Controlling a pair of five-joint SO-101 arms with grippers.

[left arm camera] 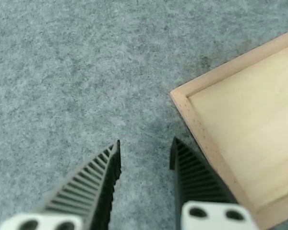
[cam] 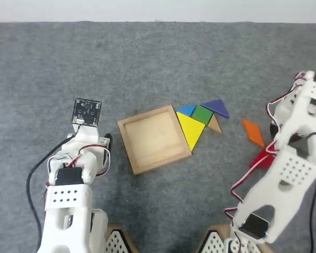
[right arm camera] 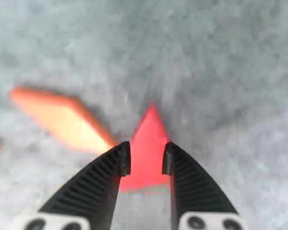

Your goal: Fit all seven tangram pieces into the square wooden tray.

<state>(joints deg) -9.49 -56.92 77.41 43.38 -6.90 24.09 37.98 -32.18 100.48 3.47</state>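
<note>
**Right gripper** [right arm camera: 145, 158]: the jaws stand narrow and are part open above the red triangular piece [right arm camera: 147, 143], not gripping it. The apex points straight out ahead of the jaws, so the piece's axis runs in line with the gripper. In the high view the piece sits at the right of the grey felt mat [cam: 147, 63], under the right arm. It cannot be determined whether the piece is clear of the mat.

**Target:** the square wooden tray [cam: 155, 138] lies to the left of the red triangular piece, well apart from it, and holds no piece yet.
- The yellow large triangle [cam: 191, 129] touches the tray's right wall.
- The blue small triangle [cam: 187, 110], green square [cam: 201, 114], purple triangle [cam: 216, 108] and tan triangle [cam: 215, 125] are clustered against it.
- This cluster stands between the red piece and the tray.
- The orange parallelogram piece [cam: 253, 132] lies just beside the red triangular piece, on its far-left side.

**Coming move (judgement):** closing the right jaws on a piece, then a leftward carry, raised enough to pass over the cluster and the tray wall. The right arm is the nearer arm.

**Left gripper** [left arm camera: 146, 143]: the jaws are moderately parted and hold nothing. It is over bare mat just beside the tray's left wall.
</note>
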